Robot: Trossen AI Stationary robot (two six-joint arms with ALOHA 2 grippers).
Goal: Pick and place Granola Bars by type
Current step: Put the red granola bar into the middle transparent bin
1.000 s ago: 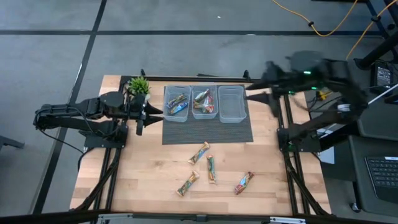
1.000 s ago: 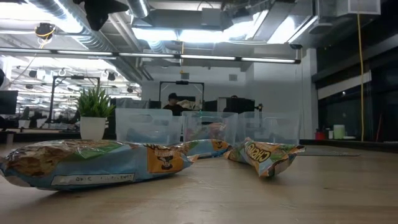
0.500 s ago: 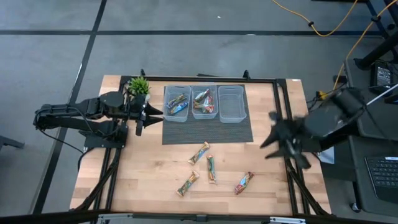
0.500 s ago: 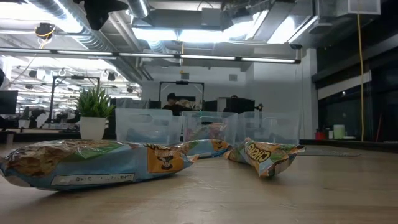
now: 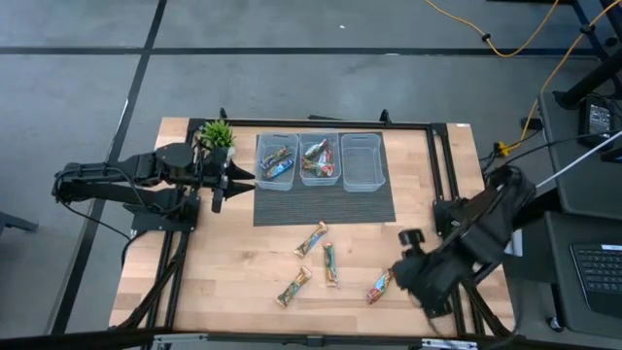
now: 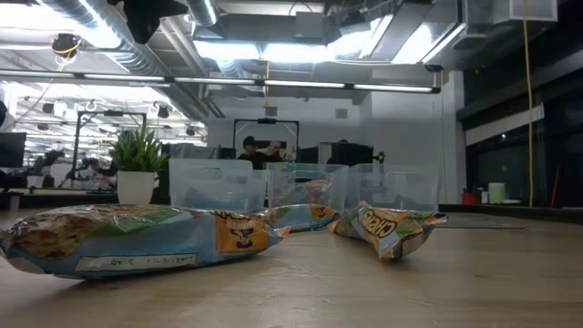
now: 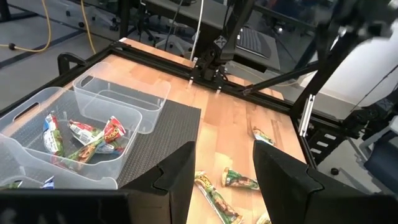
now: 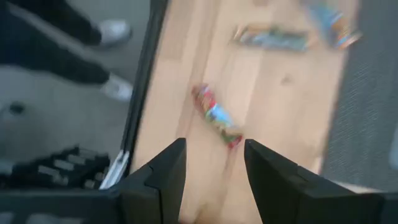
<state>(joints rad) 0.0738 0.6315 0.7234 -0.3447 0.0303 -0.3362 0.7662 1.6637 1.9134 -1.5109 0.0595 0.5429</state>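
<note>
Four granola bars lie flat on the bare wood: a tan one (image 5: 311, 238), a green one (image 5: 330, 263), another tan one (image 5: 293, 287) and a red one (image 5: 381, 285). More bars sit in the left bin (image 5: 277, 162) and the middle bin (image 5: 320, 160). My right gripper (image 5: 396, 279) is open near the table's near right, high above the red bar (image 8: 214, 117), which shows ahead of its fingers (image 8: 171, 165). My left gripper (image 5: 238, 178) waits open at the left of the bins, touching nothing.
A third clear bin (image 5: 362, 162) stands on the dark mat (image 5: 325, 206) beside the other two. A small potted plant (image 5: 217, 134) sits at the far left corner. A person's shoes (image 8: 115, 31) show on the floor off the table's near side.
My right arm has swung fast from beside the bins at the far right toward the table's near edge, ending high above the red bar. The bars and my left arm have kept still.
</note>
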